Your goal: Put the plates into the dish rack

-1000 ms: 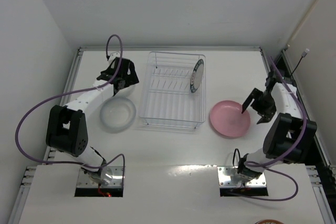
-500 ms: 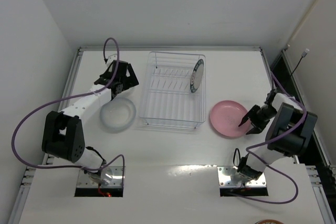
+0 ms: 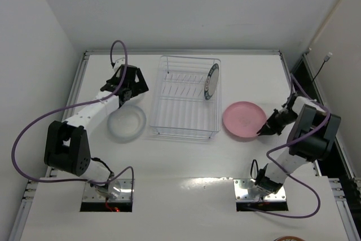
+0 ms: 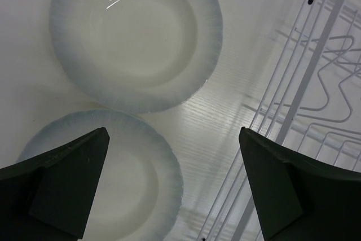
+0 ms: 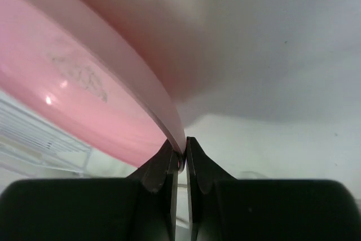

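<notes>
Pinching the right rim of the pink plate [image 3: 242,119], the right claw [image 3: 265,130] is pressing its fingers [image 5: 161,173] narrow on that edge. The plate is sitting over the tabletop [image 3: 186,162] just right of the dish rack [image 3: 185,97], apart from it; whether the gripped edge is lifting off the surface I cannot tell. Across on the left, two white plates [image 4: 135,38] with pale blue rims are lying flat, rim beside rim, next to the rack's left wall. The left claw [image 3: 127,86] is hovering above them, spread wide and holding nothing. Farther back, the patterned plate [image 3: 211,81] is standing on edge among the prongs along the rack's right side.
</notes>
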Controlling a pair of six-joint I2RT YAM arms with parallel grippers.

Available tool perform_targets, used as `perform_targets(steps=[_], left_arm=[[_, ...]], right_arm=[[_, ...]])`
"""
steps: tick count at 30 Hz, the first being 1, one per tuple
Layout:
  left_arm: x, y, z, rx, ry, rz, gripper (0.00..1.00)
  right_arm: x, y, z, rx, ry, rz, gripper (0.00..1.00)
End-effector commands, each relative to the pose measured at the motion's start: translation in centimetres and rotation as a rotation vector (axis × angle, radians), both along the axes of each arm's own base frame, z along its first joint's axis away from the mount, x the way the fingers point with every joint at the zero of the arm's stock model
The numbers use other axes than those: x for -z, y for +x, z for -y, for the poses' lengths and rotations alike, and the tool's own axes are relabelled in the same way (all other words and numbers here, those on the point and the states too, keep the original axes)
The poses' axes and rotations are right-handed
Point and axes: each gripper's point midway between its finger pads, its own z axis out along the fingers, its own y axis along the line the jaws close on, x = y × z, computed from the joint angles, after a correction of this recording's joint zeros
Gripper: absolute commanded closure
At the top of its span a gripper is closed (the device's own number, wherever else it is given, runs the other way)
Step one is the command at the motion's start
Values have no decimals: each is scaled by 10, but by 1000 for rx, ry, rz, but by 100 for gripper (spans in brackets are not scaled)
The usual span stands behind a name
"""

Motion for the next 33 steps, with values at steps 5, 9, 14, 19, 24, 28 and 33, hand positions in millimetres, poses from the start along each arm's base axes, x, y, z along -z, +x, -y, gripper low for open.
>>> perform_targets(steps=[5, 9, 14, 19, 24, 28, 33], left_arm=[[-29, 14, 1, -9, -24, 66, 0], [-43, 20, 6, -5, -59, 98, 0], [-54, 25, 8, -53, -114, 131, 0], [-78, 12, 2, -77, -133, 190, 0], [-103, -13, -4, -81, -83, 239, 0], [-104, -34, 5, -24, -54, 161, 0], [-82, -61, 7, 21, -26, -18, 0]], right_arm=[[-136, 90, 49, 87, -227, 319, 100], [-202, 121, 52, 111, -296, 440, 100], [-267, 173, 11, -43, -360, 550, 100], [-305, 185, -26, -166, -524, 546, 100], [-293, 184, -54, -292, -514, 528, 100], [-285, 188, -74, -363, -547, 528, 100], [-247, 184, -110, -429, -565, 421, 100]])
